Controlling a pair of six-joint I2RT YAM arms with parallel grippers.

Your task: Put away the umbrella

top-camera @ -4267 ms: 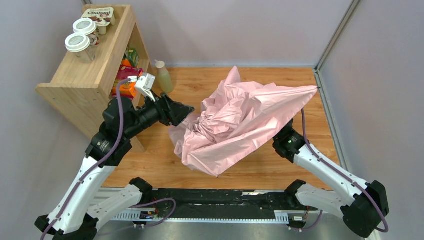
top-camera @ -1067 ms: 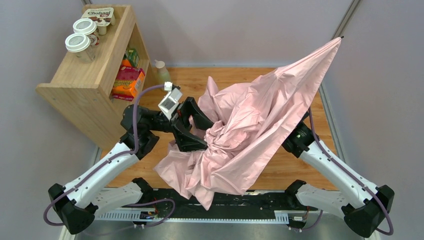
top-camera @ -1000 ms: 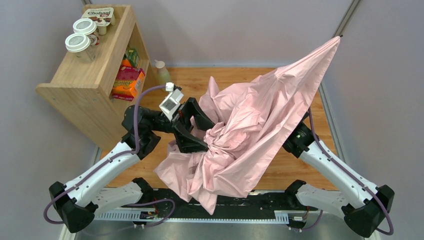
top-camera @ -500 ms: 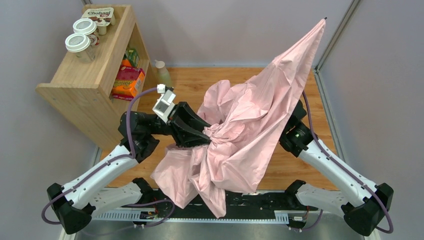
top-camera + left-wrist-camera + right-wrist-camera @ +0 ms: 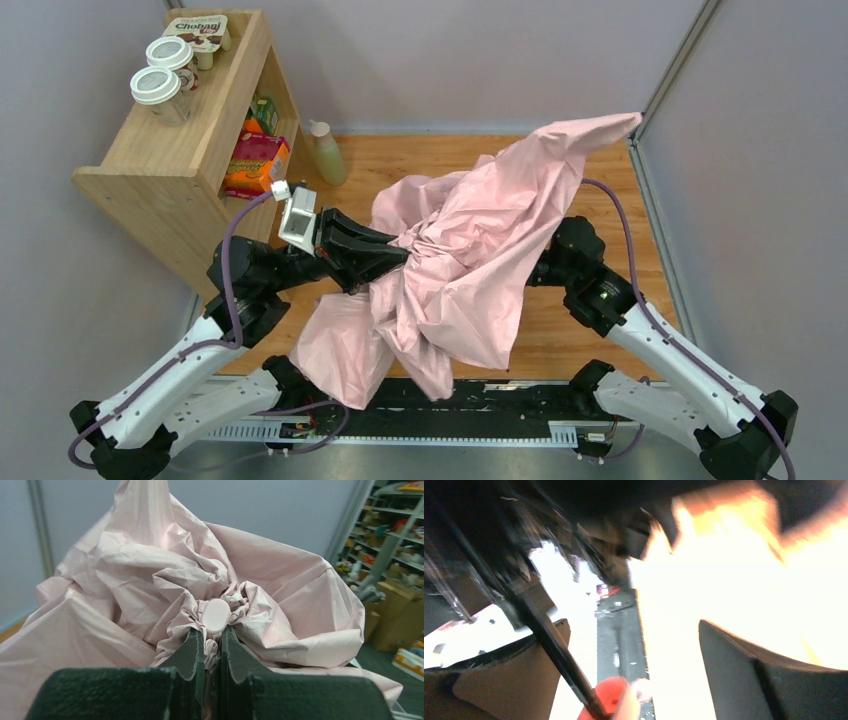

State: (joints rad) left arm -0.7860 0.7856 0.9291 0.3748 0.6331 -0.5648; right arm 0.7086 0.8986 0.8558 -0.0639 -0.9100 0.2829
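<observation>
- Umbrella point(image 5: 470, 250): pink canopy collapsed and crumpled, centre of top view. It runs from a peak at upper right, near the wall corner, down to loose folds that hang over the worktop's point(image 5: 400, 165) near edge at lower centre.
- L claw point(image 5: 385, 258): clenched on the gathered fabric. Wrist view shows both fingers point(image 5: 192, 652) pinched together just under the round pink cap point(image 5: 216, 615), w/ cloth bunched tight around it.
- Why there, prob.: the cap is where all the panels meet, so pinning it fixes one end of the umbrella while the other end gets worked.
- R claw point(image 5: 631, 625): hidden under the canopy in top view. Its wrist view is blurred and blown out, but the fingers look spread apart w/ a bright gap between, clamping nothing I can make out.
- Thin black shaft point(image 5: 555, 650) crosses the lower left of that view, over the L-hand finger's tip and into the gap between the two.
- R arm point(image 5: 600, 295) reaches in under the fabric from centre right, likely after the shaft or handle. Blurred red-orange piece at the shaft's end is prob. the handle; strap not visible anywhere.
- Stage, my guess: closing/gathering, early to mid. Canopy not wrapped or strapped.
- Next needs: a firm hold on the shaft side, then pulling the folds in.
- Risk: loose cloth blinds the R camera and could snag.
- Wooden shelf unit point(image 5: 180, 140) at upper left and a bottle point(image 5: 325, 152) beside it, both apart from the fabric.
</observation>
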